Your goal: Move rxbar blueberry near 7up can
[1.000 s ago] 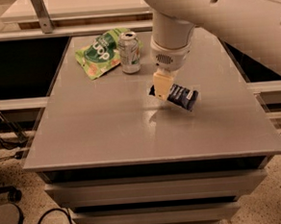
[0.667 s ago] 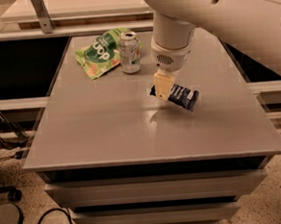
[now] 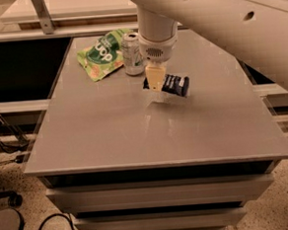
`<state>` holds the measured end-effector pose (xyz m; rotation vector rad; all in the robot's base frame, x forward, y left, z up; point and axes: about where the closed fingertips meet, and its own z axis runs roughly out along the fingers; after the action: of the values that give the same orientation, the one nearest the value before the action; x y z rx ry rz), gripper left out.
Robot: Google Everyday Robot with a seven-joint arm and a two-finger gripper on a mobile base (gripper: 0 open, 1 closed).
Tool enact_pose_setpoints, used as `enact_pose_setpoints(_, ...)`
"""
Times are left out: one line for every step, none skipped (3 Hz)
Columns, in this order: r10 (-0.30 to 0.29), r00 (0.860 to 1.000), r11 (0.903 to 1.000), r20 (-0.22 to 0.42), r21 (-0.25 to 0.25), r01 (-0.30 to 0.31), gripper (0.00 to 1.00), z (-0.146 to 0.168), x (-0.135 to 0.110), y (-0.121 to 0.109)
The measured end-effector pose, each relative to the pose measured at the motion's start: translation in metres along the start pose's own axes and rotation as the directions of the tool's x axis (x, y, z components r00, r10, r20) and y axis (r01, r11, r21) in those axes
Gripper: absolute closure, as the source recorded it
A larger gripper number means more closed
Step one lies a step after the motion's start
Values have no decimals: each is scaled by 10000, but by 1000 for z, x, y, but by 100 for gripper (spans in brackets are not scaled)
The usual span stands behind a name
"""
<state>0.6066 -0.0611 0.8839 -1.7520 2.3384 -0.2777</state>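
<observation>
Gripper (image 3: 154, 82) over counter (image 3: 111, 139), jaws clamped on one end of rxbar blueberry (image 3: 177, 85) (lifted, shadow beneath), near 7up can (image 3: 132, 54).

A grey table (image 3: 111, 139) carries a green snack bag (image 3: 101, 54) and a soda can (image 3: 132, 53), touching, near its far edge. Beside them, the gripper (image 3: 154, 81) clasps a dark blue snack bar (image 3: 175, 85).

White arm (image 3: 216, 13), vented wrist (image 3: 155, 51), tan jaws over the table (image 3: 110, 134).
</observation>
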Motion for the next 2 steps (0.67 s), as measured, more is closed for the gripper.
enact_pose_setpoints(-819,9966,9966,99,118,818,100,6,-27,-19)
enact_pose_setpoints(-925,9952,9957,314,-6,925,100,15,-41,-36)
